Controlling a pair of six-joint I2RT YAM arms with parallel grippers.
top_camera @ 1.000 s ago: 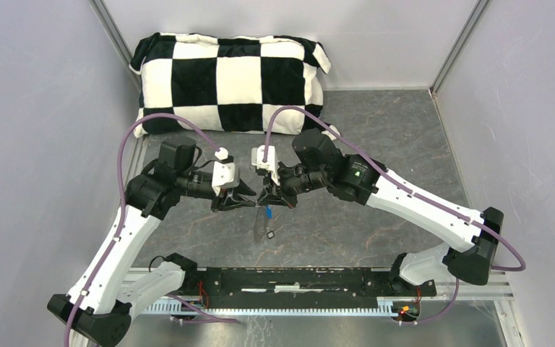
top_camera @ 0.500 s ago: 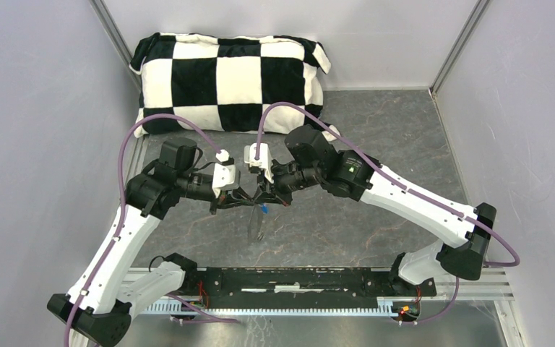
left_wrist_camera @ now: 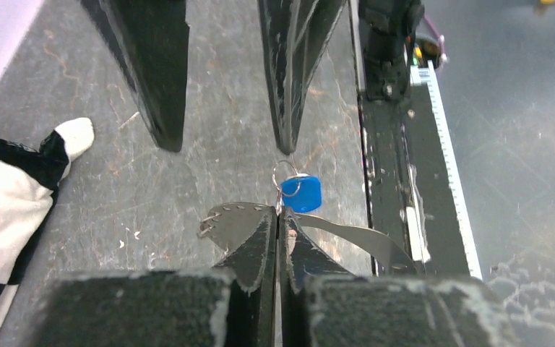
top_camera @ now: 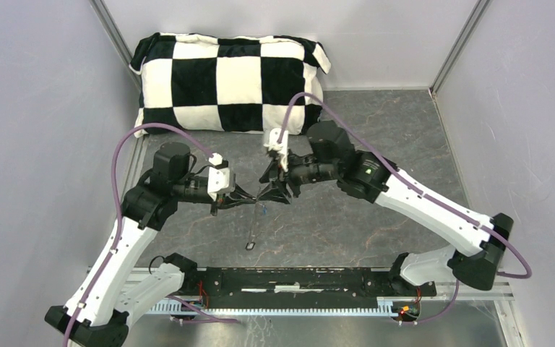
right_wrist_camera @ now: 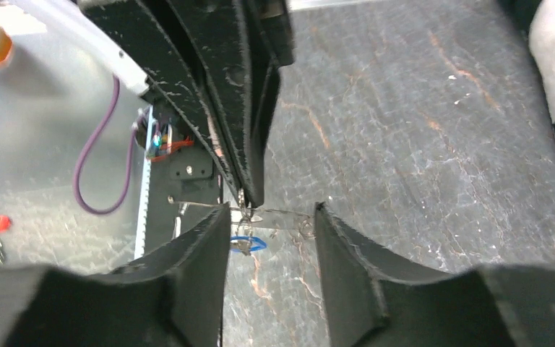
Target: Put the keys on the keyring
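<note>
Two grippers meet tip to tip above the middle of the table [top_camera: 376,130]. The left gripper [left_wrist_camera: 279,220] is pinched tight on the keyring [top_camera: 254,228], a thin silvery wire loop hanging from its tips toward the table's near edge. The right gripper [right_wrist_camera: 271,217] has its jaws apart on either side of that pinch, gripping nothing. The blue key [left_wrist_camera: 302,193], with a rounded glossy plastic head on a small ring [left_wrist_camera: 285,173] of bright wire, dangles just beside the left tips. The step looks like threading, though it cannot be told whether the blue key already rides the loop. The next move calls for a fine, steady regrip of the slippery wire.
</note>
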